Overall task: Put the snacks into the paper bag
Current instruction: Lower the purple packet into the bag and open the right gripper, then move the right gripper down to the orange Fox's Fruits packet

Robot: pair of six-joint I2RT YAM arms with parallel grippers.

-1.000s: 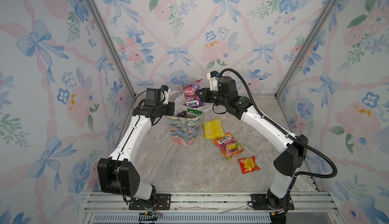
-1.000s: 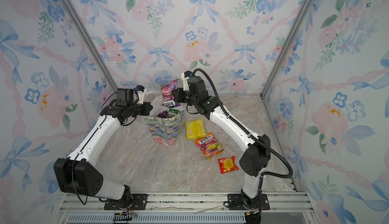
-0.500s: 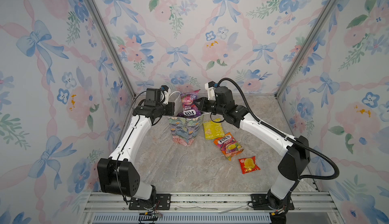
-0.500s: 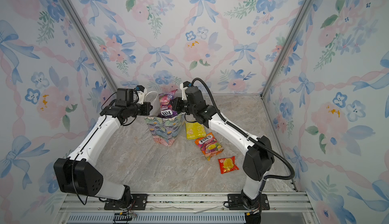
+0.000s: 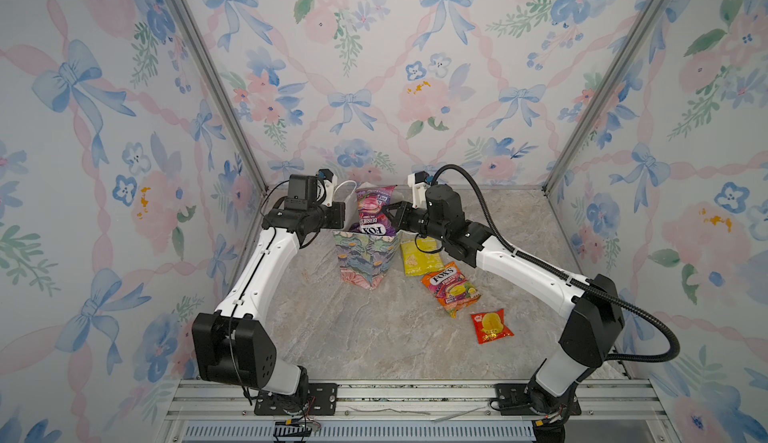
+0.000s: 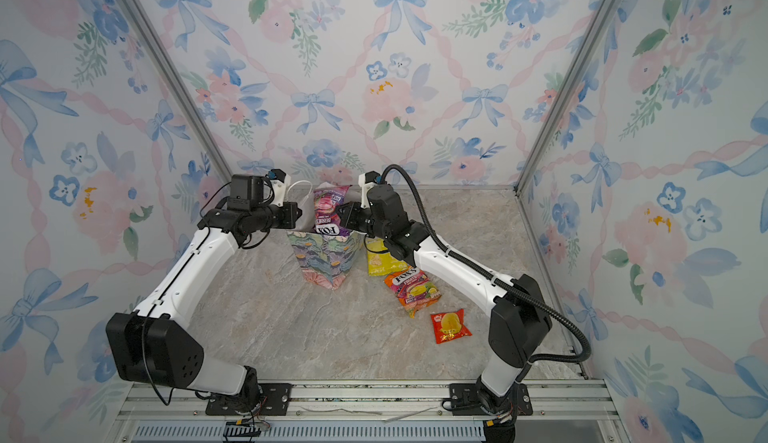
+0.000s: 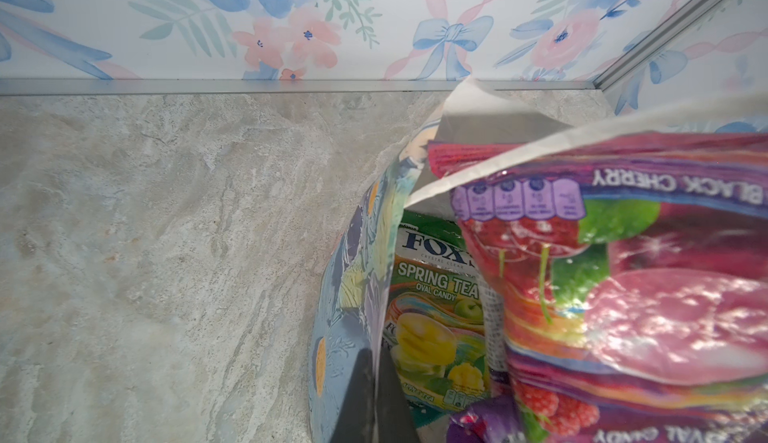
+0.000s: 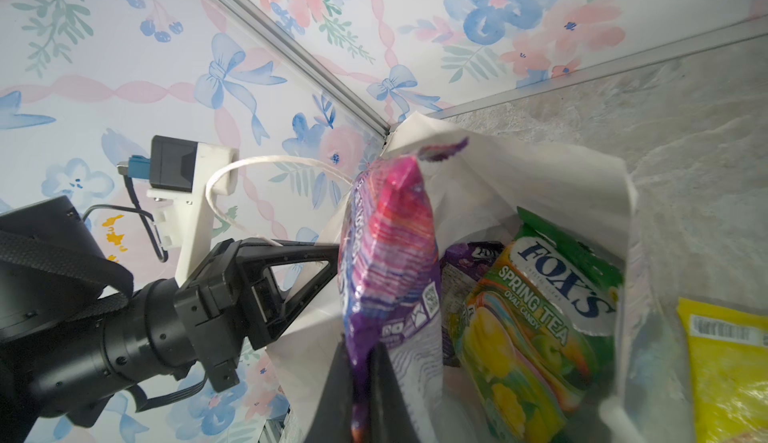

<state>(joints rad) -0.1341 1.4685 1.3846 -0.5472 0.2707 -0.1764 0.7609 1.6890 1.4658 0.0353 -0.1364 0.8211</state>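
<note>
**Inspector:** Bag?

**Assistant:** Bag (image 5: 365,260) upright mid-table (image 5: 353,337). The left gripper (image 5: 345,217) is clamped on its rim, evidently to hold the mouth open.

**Inspector:** Load?

**Assistant:** Purple packet (image 5: 374,212), lower end in the mouth, pinched by one edge in the right gripper (image 5: 392,216), likely for an edge-first drop.

**Inspector:** Outstanding?

**Assistant:** Orange packet (image 5: 451,287), yellow packet (image 5: 419,256) and red packet (image 5: 491,326) lie beside the bag.

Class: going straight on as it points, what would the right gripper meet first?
Beyond the purple packet it grips, probably the far wall of the paper bag, pinched by the left gripper; depth unclear.
</note>
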